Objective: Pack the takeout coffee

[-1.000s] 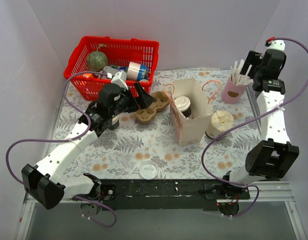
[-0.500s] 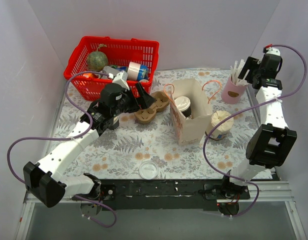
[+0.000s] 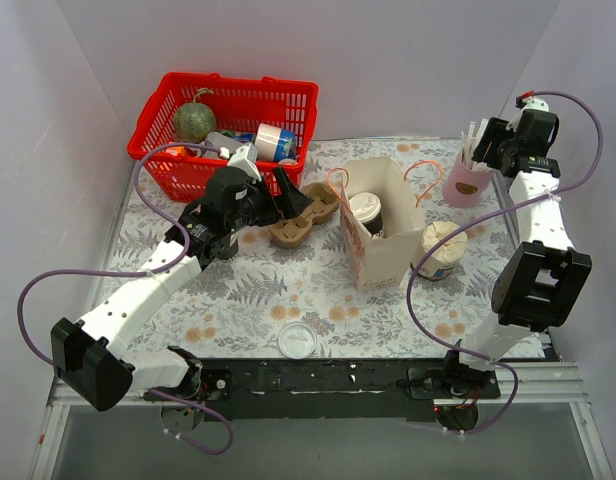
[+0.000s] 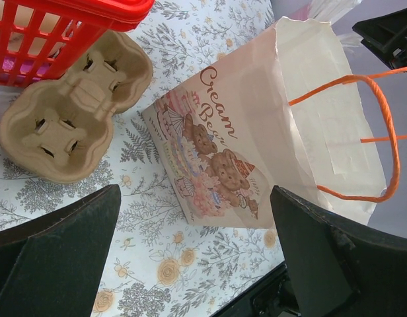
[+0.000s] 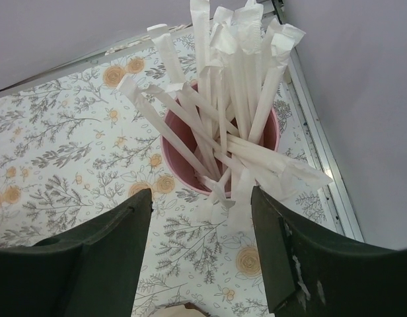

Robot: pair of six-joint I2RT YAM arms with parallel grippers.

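Coffee: the takeout coffee (image 3: pixel 366 208), a small paper cup that is cream above and dark-banded below with a white round plastic lid, stands upright inside the pale printed paper bag (image 3: pixel 384 256) with orange cord handles, mid-table. Only its lid and upper wall show from above.
Progress: by my reading the cup is already packed, and any work left concerns extras.
Left gripper (image 4: pixel 197 264): the jaws are spread wide with nothing between them. It hovers just beside the moulded brown cardboard cup carrier (image 4: pixel 65 119) and faces the bag's printed side.
Right gripper (image 5: pixel 197 257): the fingers stand apart and grip nothing. It is poised over the pink cup of paper-wrapped straws (image 5: pixel 220 155) at the far right of the table. I cannot tell whether it touches any straw.
Weight: probably light. Whether the coffee is full cannot be told, and if it is, it would slosh when tilted.
Stiffness: the thin paper wall would likely buckle under a hard squeeze.
Surface: the smooth sides look mildly slippery.
Weak spot: the pressed-on lid may pop off if lifted by it.
Hold: across the body just under the lid rim, gently, kept upright and approached from above between the bag walls.
Bag: it looks soft and easily tipped, so steady it if the cup is moved.
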